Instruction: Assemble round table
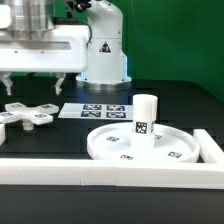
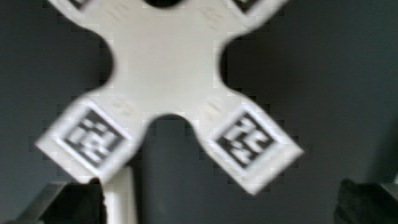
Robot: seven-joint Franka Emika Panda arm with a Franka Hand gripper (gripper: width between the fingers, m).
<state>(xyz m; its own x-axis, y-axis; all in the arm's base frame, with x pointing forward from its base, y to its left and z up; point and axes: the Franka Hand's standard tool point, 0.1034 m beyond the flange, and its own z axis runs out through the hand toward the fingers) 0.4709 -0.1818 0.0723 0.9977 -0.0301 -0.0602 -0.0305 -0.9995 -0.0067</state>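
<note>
The white cross-shaped piece [image 1: 28, 113] stands raised on a short stem on the black table at the exterior view's left. It fills the wrist view [image 2: 169, 75], with square markers on its arms. My gripper [image 1: 35, 88] hangs above it, open and empty, not touching it. In the wrist view the gripper [image 2: 217, 208] has its dark fingertips [image 2: 63, 205] wide apart at the frame's edge. The large rimmed disc [image 1: 110, 150] lies at the exterior view's right. The short cylindrical post [image 1: 146, 118] stands upright on its middle.
The marker board [image 1: 100, 111] lies flat behind the disc. A long white rail [image 1: 100, 172] runs along the front and another [image 1: 212, 150] along the exterior view's right. The robot base [image 1: 105, 55] stands at the back.
</note>
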